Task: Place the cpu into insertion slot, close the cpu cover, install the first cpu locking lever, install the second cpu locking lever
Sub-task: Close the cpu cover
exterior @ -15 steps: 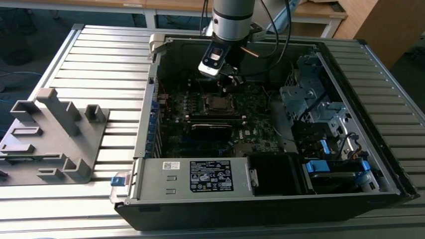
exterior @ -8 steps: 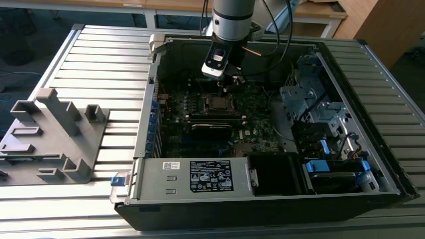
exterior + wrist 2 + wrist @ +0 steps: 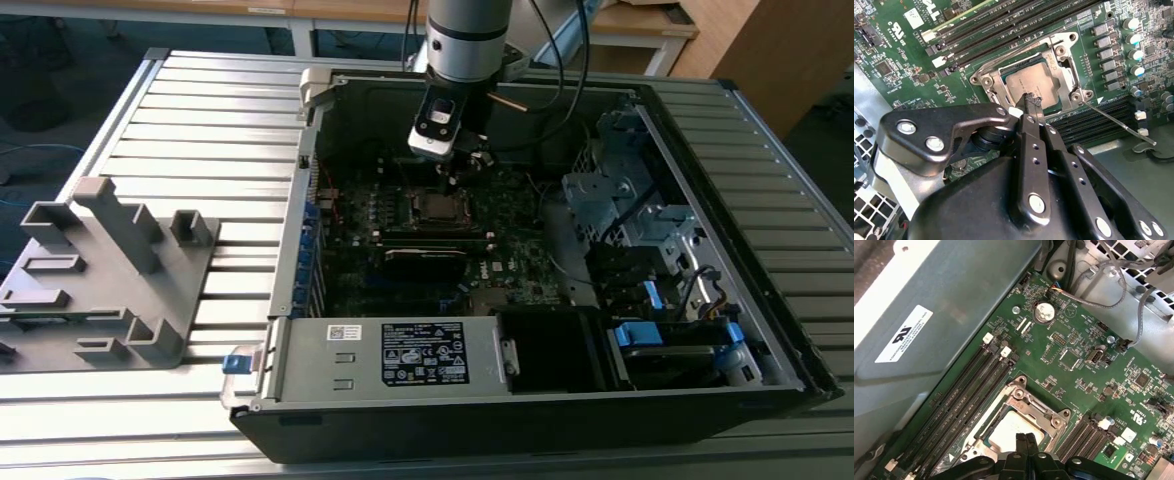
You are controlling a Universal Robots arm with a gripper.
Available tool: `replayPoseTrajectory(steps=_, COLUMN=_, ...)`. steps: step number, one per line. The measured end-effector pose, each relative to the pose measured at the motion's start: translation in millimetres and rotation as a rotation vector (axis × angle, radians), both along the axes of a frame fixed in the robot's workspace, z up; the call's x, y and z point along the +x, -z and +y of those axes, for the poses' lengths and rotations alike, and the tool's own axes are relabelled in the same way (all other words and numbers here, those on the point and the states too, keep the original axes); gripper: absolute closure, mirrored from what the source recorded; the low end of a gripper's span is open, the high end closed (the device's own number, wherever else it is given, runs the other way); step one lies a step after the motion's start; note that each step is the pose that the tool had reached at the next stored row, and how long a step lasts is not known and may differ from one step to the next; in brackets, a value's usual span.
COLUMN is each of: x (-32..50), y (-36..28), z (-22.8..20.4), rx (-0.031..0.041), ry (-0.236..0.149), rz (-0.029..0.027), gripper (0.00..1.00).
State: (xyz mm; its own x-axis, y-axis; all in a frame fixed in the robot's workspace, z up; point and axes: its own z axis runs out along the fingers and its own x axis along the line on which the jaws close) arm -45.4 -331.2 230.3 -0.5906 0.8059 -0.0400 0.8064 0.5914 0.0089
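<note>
Hanging down into the open case (image 3: 561, 420), the arm has its pincer (image 3: 454, 165) right over the socket (image 3: 438, 207) on the green board (image 3: 527, 285). In both wrist views the pincer (image 3: 1032, 100) (image 3: 1026, 440) is clenched. Its two black fingers (image 3: 1030, 135) are pressed together with nothing between them. Their tip is at the top face of the cpu (image 3: 1024, 82); whether it really touches, I cannot tell. The cpu (image 3: 1004, 429) sits in the socket with its dull metal face up. The cover (image 3: 1066, 67) lies down around it as a silver frame, and the chip shows through its window. In the first wrist view the cover (image 3: 1036, 410) looks flat too. One thin lever (image 3: 1119, 122) goes out slanted from a corner of the socket, with its free end well apart from the frame. The case lies on a ribbed bench (image 3: 200, 120). A grey holder (image 3: 94, 270) stands beside it, at the exterior view's left.
</note>
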Motion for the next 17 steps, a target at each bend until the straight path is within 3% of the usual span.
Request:
replayPoseTrajectory(steps=4, x=0.0, y=0.0, z=0.0, rx=0.0001, ry=-0.003, rz=0.0000, gripper=0.90)
replayPoseTrajectory(steps=10, x=0.0, y=0.1, z=0.0, rx=0.0000, ry=-0.044, rz=0.0000, gripper=0.90)
replayPoseTrajectory(steps=17, x=0.0, y=0.1, z=0.0, rx=0.0000, ry=-0.044, rz=0.0000, gripper=0.90)
